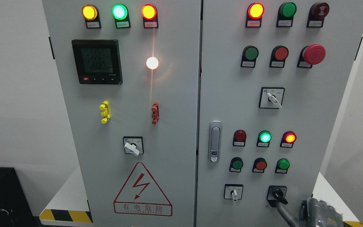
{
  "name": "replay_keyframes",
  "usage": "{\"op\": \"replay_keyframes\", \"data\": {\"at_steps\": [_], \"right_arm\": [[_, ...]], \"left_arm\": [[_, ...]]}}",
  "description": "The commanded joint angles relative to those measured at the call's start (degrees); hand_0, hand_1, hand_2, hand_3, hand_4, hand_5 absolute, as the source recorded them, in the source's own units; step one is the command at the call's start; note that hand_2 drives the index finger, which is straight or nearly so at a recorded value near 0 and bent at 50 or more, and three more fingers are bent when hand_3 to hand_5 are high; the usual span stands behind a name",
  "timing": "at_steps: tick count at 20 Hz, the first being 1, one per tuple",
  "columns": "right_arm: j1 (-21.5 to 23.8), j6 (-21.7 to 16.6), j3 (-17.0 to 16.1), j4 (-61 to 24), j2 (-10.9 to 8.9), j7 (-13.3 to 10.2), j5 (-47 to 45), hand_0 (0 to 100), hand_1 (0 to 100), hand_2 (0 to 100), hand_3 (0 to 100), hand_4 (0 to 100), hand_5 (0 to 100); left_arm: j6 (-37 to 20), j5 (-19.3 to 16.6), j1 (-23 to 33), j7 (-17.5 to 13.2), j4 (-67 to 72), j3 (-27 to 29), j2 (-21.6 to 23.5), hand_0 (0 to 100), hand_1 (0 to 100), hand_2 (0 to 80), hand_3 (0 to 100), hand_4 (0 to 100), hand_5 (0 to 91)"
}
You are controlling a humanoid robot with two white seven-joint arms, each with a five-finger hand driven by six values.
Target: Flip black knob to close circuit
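A tall grey electrical cabinet [175, 104] fills the view, split into a left door and a right door by a dark vertical seam. The left door carries a digital meter [96, 61] with faint digits, and low down a red-edged warning triangle [142, 190] with a lightning bolt. On the right door, a silver door latch [214, 141] sits beside the seam, and a large red mushroom button [314, 54] stands out at the upper right. Across the top of the left door glow three indicator lamps [119, 12], amber, green and red, and a white lamp [152, 62] shines brightly below them.

The right hand [321, 212] comes in at the bottom right corner, grey and only partly in frame; one finger [283, 211] reaches up to just below the knob, and I cannot tell whether the hand is spread or curled. The black knob [278, 194] is at the bottom right of the right door, its lever pointing down to the right, just right of a white selector switch [234, 193].
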Motion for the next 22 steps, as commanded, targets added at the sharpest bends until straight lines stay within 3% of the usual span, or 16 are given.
{"op": "replay_keyframes", "data": {"at_steps": [1,9,22], "right_arm": [[0.6,-0.2,1.8,-0.2,-0.13,-0.4,-0.3,0,2,92,100,100,100],[2.0,-0.3,5.0,-0.9,-0.04,-1.0,-0.3,0,3,92,100,100,100],[5.9,-0.8,7.5,-7.1,0.48,-2.3,-4.2,0,4,88,100,98,100]], "left_arm": [[0.0,0.0,1.3,0.0,-1.7,0.0,0.0,12,56,0.0,0,0,0.0],[0.0,0.0,1.3,0.0,-1.7,0.0,0.0,12,56,0.0,0,0,0.0],[0.0,0.0,1.3,0.0,-1.7,0.0,0.0,12,56,0.0,0,0,0.0]]}}
